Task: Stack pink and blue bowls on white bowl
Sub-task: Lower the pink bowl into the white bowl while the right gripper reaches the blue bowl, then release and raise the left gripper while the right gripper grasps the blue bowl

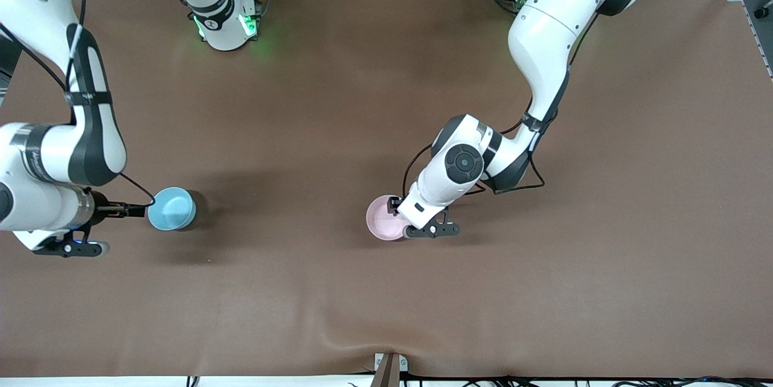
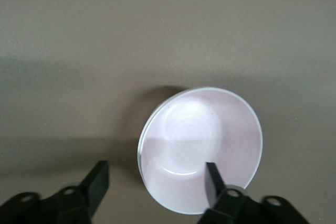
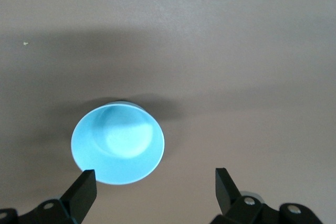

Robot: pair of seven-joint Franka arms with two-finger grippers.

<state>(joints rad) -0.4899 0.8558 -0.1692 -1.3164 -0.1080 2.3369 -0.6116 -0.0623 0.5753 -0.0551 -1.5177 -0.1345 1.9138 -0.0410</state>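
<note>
Left gripper [image 2: 152,182] jaws spread wide, one finger [image 2: 212,179] inside the pink bowl [image 1: 386,218], gripping nothing; a white rim shows under the pink one. Right gripper [image 3: 152,187] jaws wide, empty, over the blue bowl [image 1: 172,209], which sits toward the right arm's end of the table [image 1: 386,290].

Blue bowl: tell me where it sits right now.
The blue bowl stands upright on the table toward the right arm's end, just beside the open right gripper, well apart from the pink bowl.

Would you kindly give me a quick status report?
Left gripper open, straddling pink bowl rim. Right gripper open beside blue bowl. Nothing obstructing.
</note>
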